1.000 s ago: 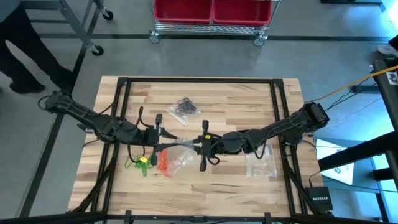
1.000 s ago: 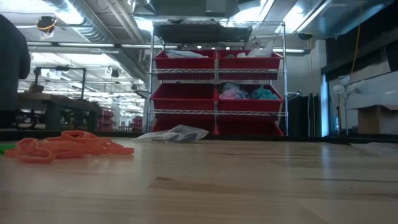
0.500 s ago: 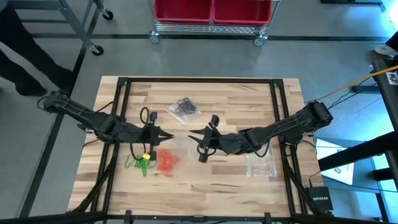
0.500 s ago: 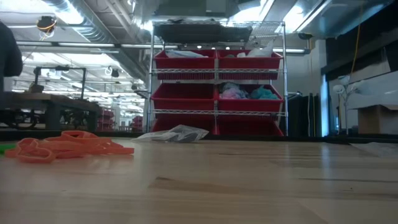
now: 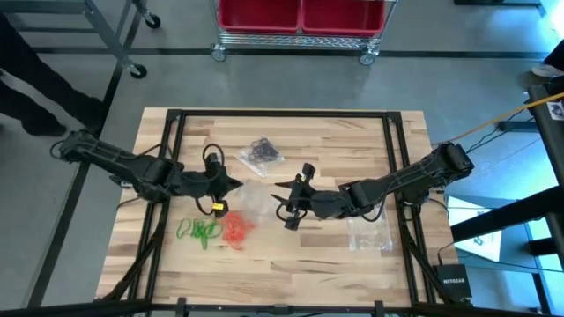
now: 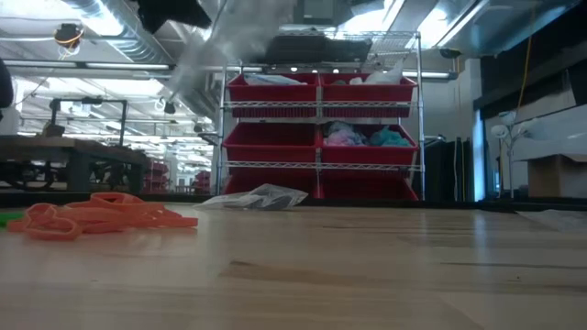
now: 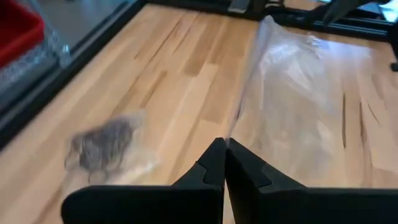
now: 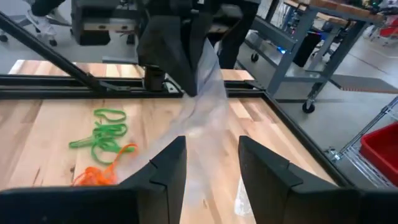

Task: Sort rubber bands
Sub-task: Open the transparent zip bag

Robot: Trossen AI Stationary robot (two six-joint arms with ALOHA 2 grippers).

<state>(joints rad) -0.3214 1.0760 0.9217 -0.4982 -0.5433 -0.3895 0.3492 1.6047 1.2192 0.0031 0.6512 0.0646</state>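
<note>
While green bands (image 5: pixel 199 232) and orange bands (image 5: pixel 236 229) lie loose on the bench (image 5: pixel 352 264) and black bands (image 5: pixel 262 151) sit bagged farther back, the left tool (image 7: pixel 225 147) pinches a clear bag (image 7: pixel 298 93); the right tool (image 8: pixel 210 163) gapes nearby. Red bins (image 6: pixel 316 90) stand behind.

Three colour groups of rubber bands are lying on the table (image 5: pixel 352 141): one green cluster (image 5: pixel 198 232), one orange-red pile (image 5: pixel 235 229), one black bunch (image 5: pixel 263 151) at twelve o'clock. Two arms are working. Individual loops are overlapping too closely to count.
</note>
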